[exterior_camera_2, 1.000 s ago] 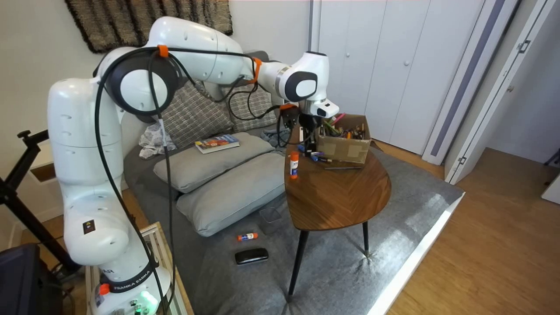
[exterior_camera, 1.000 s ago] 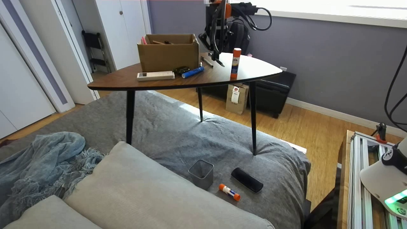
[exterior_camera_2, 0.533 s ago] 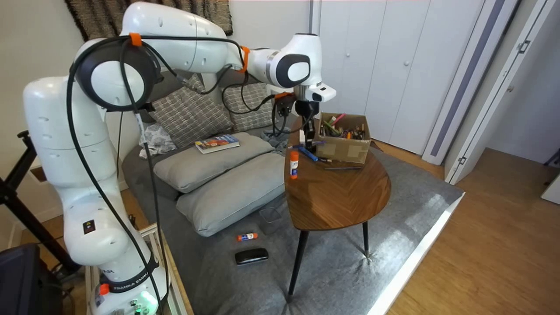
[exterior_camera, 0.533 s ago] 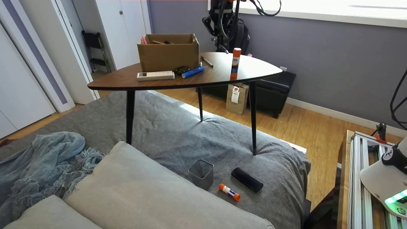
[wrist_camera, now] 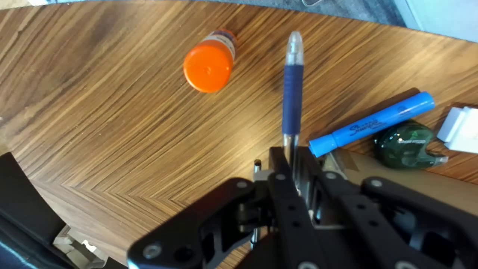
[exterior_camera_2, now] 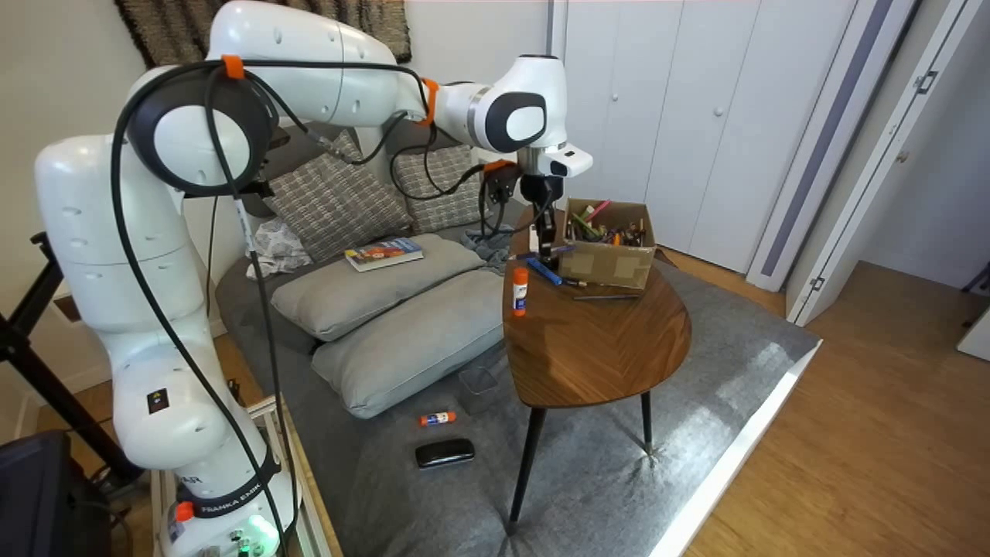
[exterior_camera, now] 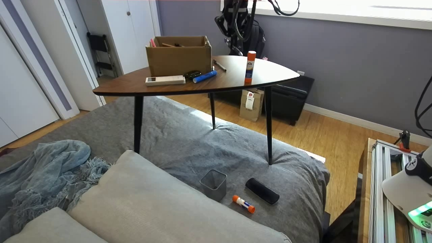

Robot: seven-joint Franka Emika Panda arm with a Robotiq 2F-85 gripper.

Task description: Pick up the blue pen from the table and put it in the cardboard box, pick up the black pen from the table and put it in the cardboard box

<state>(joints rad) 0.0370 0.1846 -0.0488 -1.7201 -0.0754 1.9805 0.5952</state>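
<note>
My gripper (wrist_camera: pixel 292 156) is shut on a blue pen (wrist_camera: pixel 293 99) with a dark-blue grip and clear barrel. The pen sticks out past the fingertips. The gripper (exterior_camera_2: pixel 546 254) is above the table, just beside the cardboard box (exterior_camera_2: pixel 607 264); an exterior view also shows the box (exterior_camera: pixel 182 61), with pens and sticks inside. The black pen (exterior_camera: pixel 220 65), slim and dark with silvery parts, lies on the table next to the box. In the wrist view the black pen (wrist_camera: pixel 257 166) is partly hidden behind a finger.
An orange-capped glue stick (exterior_camera: pixel 249 67) stands upright on the table (exterior_camera_2: pixel 595 348). A bright-blue Sharpie marker (wrist_camera: pixel 371 124), a dark-green dispenser (wrist_camera: pixel 403 144) and a white flat box (exterior_camera: pixel 165 80) lie along the box's side. Pillows (exterior_camera_2: pixel 418 340) are beside the table.
Over the last second my gripper has risen from near the table, with the pen in it. In the last half second it has barely moved.
</note>
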